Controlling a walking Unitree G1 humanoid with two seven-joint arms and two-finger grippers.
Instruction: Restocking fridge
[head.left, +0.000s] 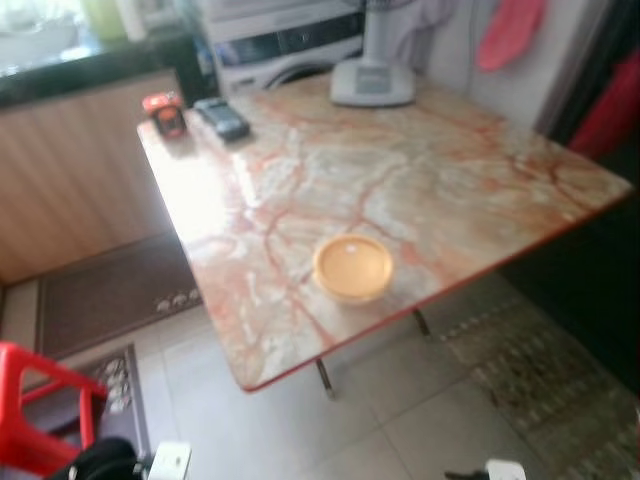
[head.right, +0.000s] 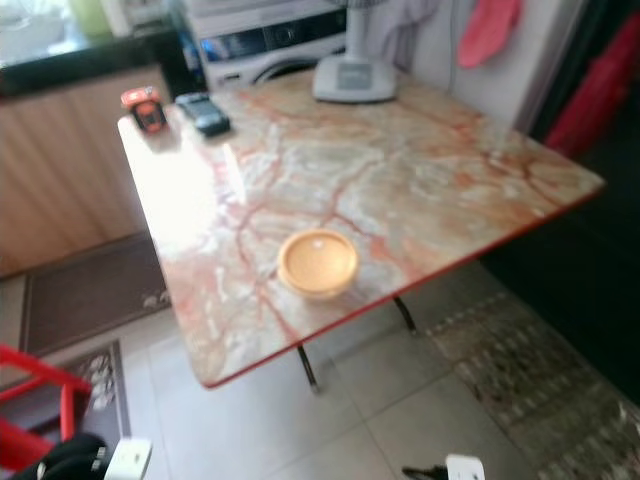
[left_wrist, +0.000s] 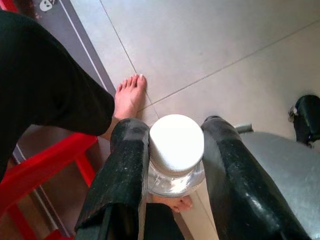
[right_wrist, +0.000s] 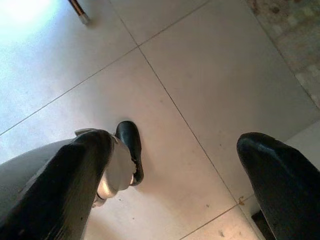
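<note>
My left gripper (left_wrist: 174, 131) hangs low over the tiled floor, shut on a clear plastic bottle (left_wrist: 176, 150) with a white screw cap; the two black fingers (left_wrist: 125, 170) press its neck from both sides. My right gripper (right_wrist: 177, 142) also hangs over the floor, its fingers wide apart with nothing between them. Ahead stands a marble-patterned table (head.left: 450, 190) with a red edge. On its near part sits a round yellow-orange lidded container (head.left: 352, 267).
A red object (head.left: 165, 113) and a dark handset (head.left: 222, 118) lie at the table's far left corner, a fan base (head.left: 372, 80) at the back. A red plastic stool (head.left: 40, 405) and a person's bare foot (left_wrist: 129, 96) are close on my left. Mats (head.left: 110, 295) cover parts of the floor.
</note>
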